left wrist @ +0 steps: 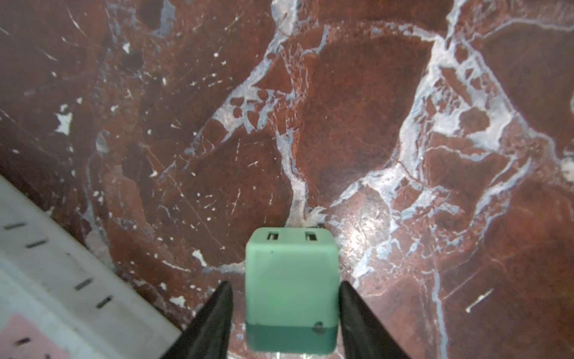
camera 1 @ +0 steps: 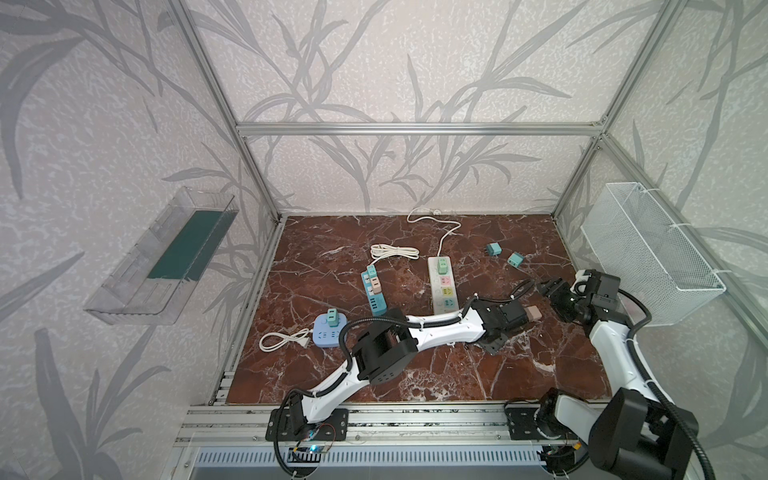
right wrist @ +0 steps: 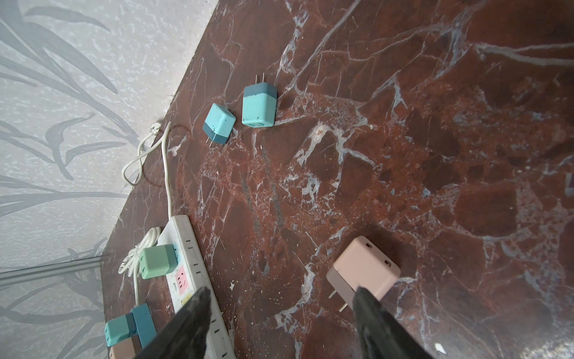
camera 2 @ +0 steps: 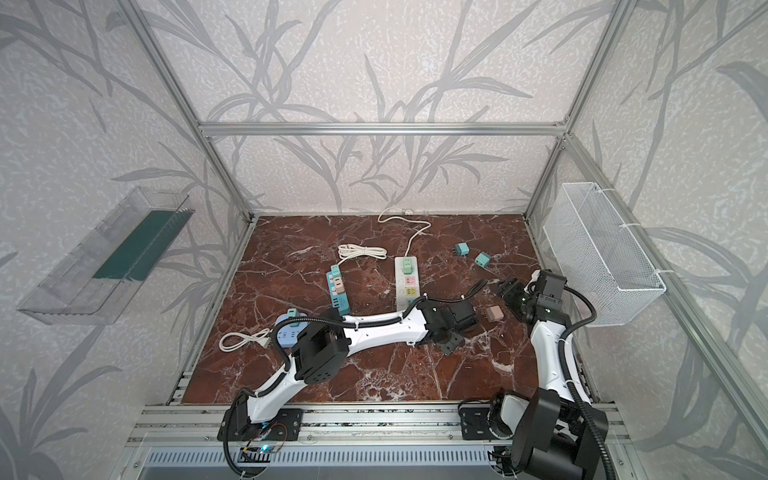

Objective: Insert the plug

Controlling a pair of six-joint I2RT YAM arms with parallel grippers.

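Left gripper brackets the green plug, a gap at one finger; right gripper, spread wide, hovers by the pink plug right of centre.

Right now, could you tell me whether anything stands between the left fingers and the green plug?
Nothing visible does. In the left wrist view the green plug sits between the fingers of the left gripper, with a sliver of table showing beside one finger.
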